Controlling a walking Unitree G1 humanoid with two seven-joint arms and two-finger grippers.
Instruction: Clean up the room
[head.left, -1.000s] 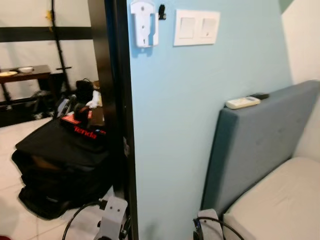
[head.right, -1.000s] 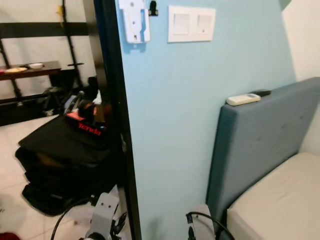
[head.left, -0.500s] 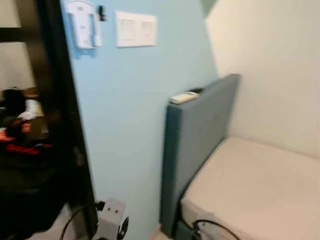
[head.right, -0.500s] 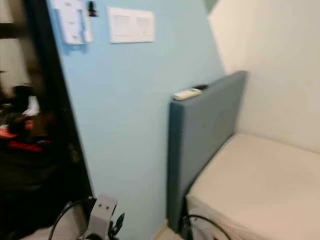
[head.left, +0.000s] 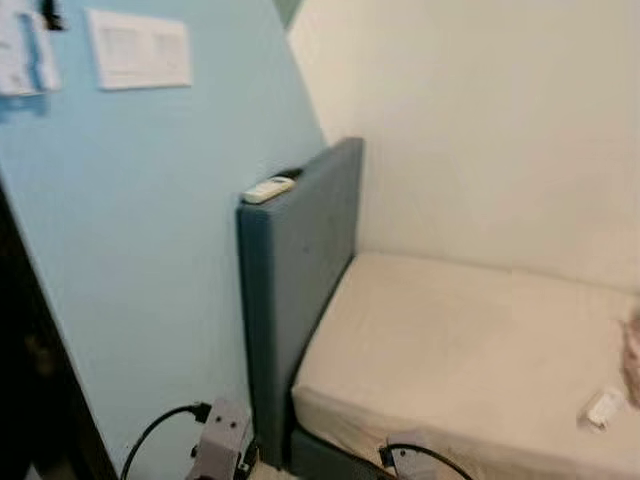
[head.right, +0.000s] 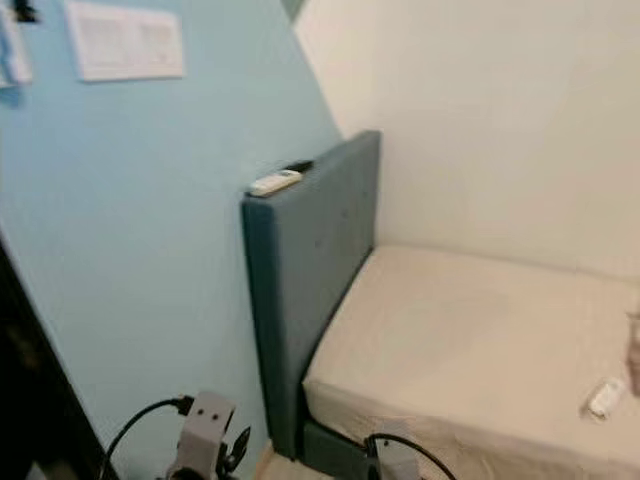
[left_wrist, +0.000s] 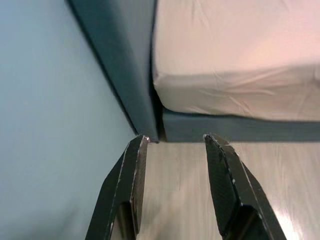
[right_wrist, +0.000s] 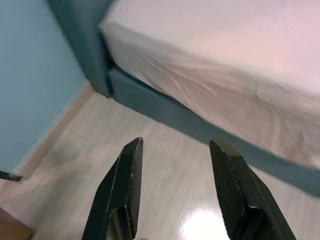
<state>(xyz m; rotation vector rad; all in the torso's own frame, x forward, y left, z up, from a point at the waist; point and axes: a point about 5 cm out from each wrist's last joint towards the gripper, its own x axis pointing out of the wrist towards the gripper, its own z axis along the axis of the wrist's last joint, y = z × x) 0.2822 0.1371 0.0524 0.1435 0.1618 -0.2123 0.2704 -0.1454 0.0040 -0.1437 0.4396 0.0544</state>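
Presently I am facing the corner of a bedroom, where a low bed with a cream fitted-sheet mattress (head.left: 470, 340) is standing against a white wall, its padded blue-grey fabric headboard (head.left: 295, 260) butting against a pale blue wall (head.left: 130, 250).

Items to tidy: a small white rectangular object (head.left: 603, 408), too small to identify, is lying on the mattress near its far right edge, just beside a pinkish bit of cloth (head.left: 632, 352) that is cut off by the frame. A slim white remote control (head.left: 268, 189) is resting flat on top of the headboard, with a dark, smaller device (head.left: 290, 174) just behind it.

Handling, as I judge it: the white object and the remote are looking light, rigid and smooth, so I am expecting them to slip unless I pinch them across their narrow width near the middle. The remote is sitting on a narrow ledge, where a nudge could be tipping it behind the bed. The cloth should be soft and limp, best gathered at a fold.

Grippers: my left gripper (left_wrist: 172, 142) is hanging low over pale wood-look floor (left_wrist: 200, 190) near the bed's corner, fingers spread and empty. My right gripper (right_wrist: 175, 145) is pointing at the floor beside the bed's base, likewise spread wide and holding nothing.
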